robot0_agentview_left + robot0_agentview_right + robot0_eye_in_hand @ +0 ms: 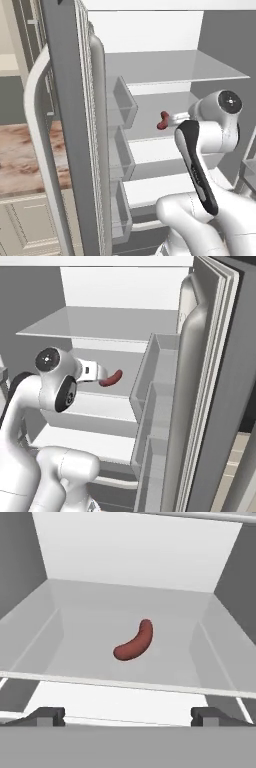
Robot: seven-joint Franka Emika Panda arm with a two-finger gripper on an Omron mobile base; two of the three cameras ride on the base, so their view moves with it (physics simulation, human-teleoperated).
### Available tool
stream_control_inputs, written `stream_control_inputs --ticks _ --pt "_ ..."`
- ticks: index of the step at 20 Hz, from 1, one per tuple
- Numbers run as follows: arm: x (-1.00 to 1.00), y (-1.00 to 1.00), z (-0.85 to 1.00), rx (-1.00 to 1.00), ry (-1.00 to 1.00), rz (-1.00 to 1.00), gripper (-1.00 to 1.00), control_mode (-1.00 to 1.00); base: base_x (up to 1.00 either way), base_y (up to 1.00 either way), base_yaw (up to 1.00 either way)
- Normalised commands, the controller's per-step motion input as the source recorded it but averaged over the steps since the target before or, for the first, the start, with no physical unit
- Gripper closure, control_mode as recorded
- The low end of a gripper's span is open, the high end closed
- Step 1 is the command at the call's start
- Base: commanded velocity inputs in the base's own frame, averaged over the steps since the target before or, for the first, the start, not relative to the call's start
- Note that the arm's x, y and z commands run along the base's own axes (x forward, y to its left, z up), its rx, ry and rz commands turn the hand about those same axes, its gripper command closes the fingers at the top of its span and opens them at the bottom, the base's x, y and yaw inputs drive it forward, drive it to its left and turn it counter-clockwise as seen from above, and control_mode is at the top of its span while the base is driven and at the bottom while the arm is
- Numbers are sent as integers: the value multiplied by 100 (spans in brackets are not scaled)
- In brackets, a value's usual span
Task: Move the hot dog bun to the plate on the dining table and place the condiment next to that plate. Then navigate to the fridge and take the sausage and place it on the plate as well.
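One small curved dark red sausage lies alone on a glass shelf inside the open white-walled fridge, ahead of my gripper and apart from it; my jaws stand wide, holding nothing.

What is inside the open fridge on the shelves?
One small dark red sausage lies on a glass shelf of the fridge, apart from the open gripper. The other shelves and the door bins look bare; the arm hides part of the lower shelves.
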Motion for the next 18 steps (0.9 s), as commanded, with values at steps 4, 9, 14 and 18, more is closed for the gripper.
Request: stream_control_inputs --ticks 4,9,14,18 --pt "71 -6 -18 11 -3 -8 -100 -100 0 0 0" --pt "61 -11 -17 11 0 -8 -100 -100 0 0 0" --pt "44 -7 -16 3 1 -7 -100 -100 0 0 0" --pt "39 -17 -33 4 8 -4 -100 -100 0 0 0"
